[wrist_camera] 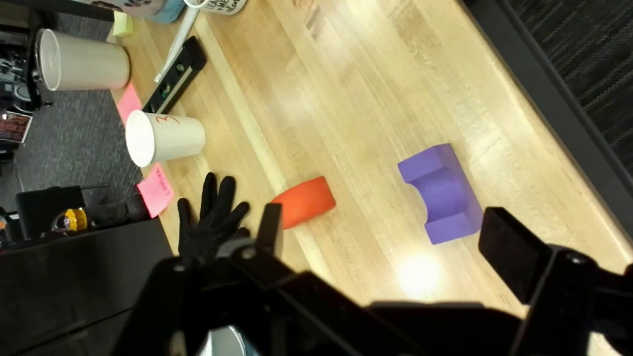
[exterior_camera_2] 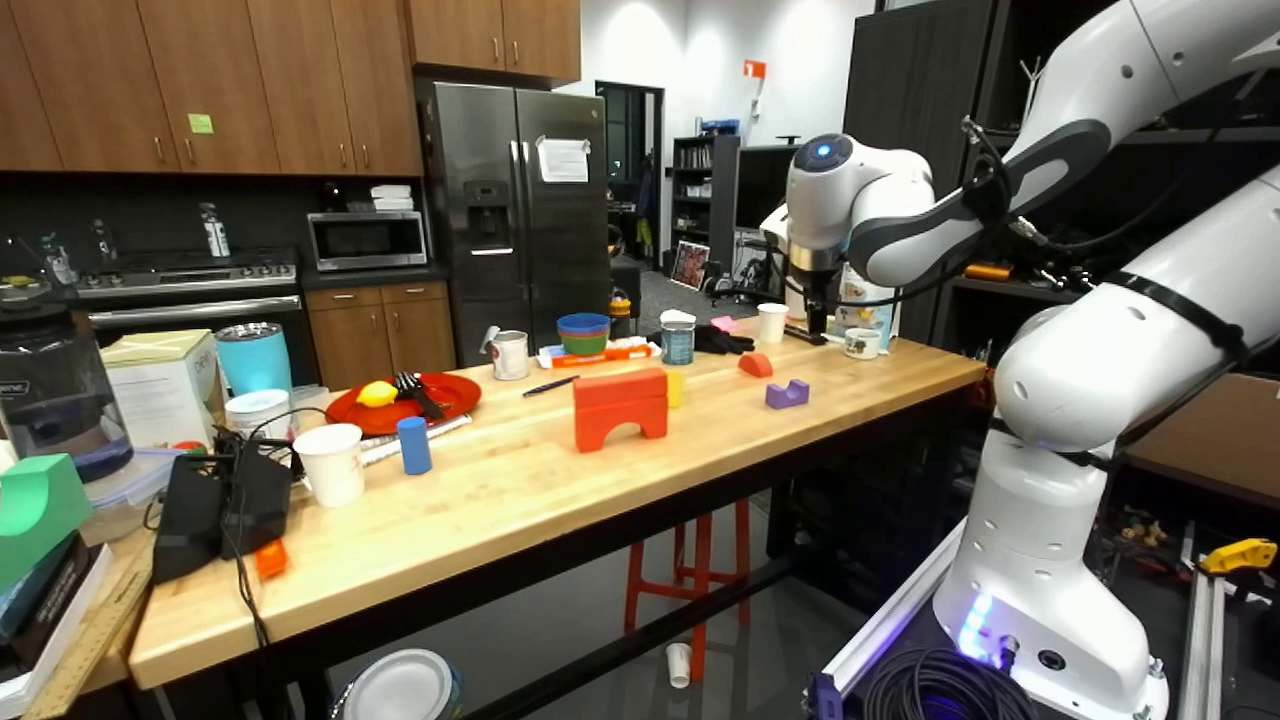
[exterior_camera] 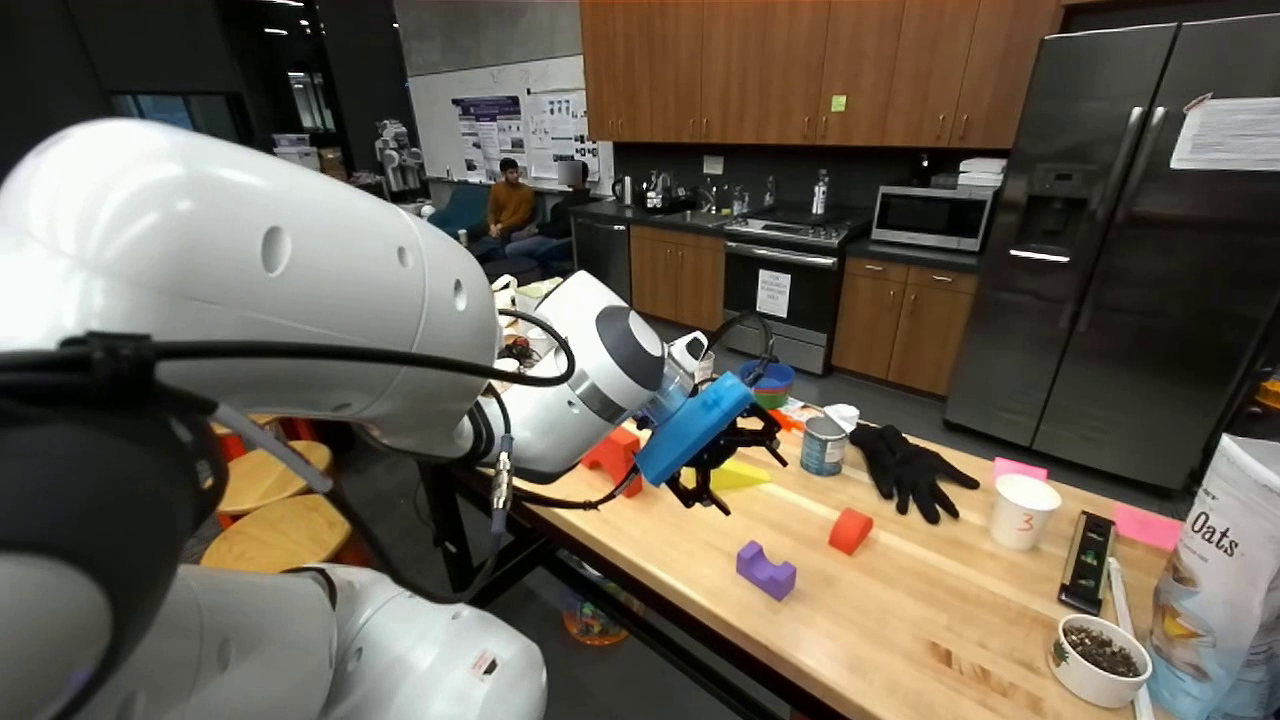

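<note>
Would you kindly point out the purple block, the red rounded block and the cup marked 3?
Purple block (wrist_camera: 441, 195): wrist view, on its curved hollow.
Red rounded block (wrist_camera: 305, 201): wrist view, on its curved top.
Cup marked 3 (exterior_camera: 1021, 516): in an exterior view, on its side wall.

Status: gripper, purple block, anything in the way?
Gripper open, empty, above tabletop. Purple block on it, not held. Rounded red block nearby, apart from purple block.

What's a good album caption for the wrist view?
Open gripper above a wooden tabletop with purple notched block, red half-round block and black glove.
</note>
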`<state>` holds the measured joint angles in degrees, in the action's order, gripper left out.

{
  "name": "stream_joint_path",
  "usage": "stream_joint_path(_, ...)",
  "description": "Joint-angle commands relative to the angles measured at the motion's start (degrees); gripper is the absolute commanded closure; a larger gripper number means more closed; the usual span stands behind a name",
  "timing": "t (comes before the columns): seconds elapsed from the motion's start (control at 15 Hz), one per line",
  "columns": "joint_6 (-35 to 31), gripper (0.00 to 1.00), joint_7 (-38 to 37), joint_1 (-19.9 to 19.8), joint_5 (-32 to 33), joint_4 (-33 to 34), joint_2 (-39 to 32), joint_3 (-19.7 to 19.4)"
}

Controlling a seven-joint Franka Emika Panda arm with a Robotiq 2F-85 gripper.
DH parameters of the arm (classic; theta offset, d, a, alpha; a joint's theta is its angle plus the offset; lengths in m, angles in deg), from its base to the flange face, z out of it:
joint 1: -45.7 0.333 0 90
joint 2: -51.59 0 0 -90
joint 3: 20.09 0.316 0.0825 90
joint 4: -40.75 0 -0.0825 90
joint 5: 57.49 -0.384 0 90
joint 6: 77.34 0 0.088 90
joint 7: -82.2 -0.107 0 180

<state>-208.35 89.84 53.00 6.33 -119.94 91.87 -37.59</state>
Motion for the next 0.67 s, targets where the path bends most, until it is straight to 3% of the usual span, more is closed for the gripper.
stream_joint_path(0.0,-9.66,0.00,-1.53,-4.40,4.76,1.99,-3.46,2.86)
stream_joint_path(0.2,-21.03,0.00,-2.51,-6.98,12.32,4.92,-5.88,3.65)
stream_joint_path(0.27,-24.29,0.00,-3.69,-5.41,15.80,5.88,-6.51,1.54)
stream_joint_path(0.6,-45.94,0.00,-13.94,-5.63,32.22,10.37,-10.92,-3.61)
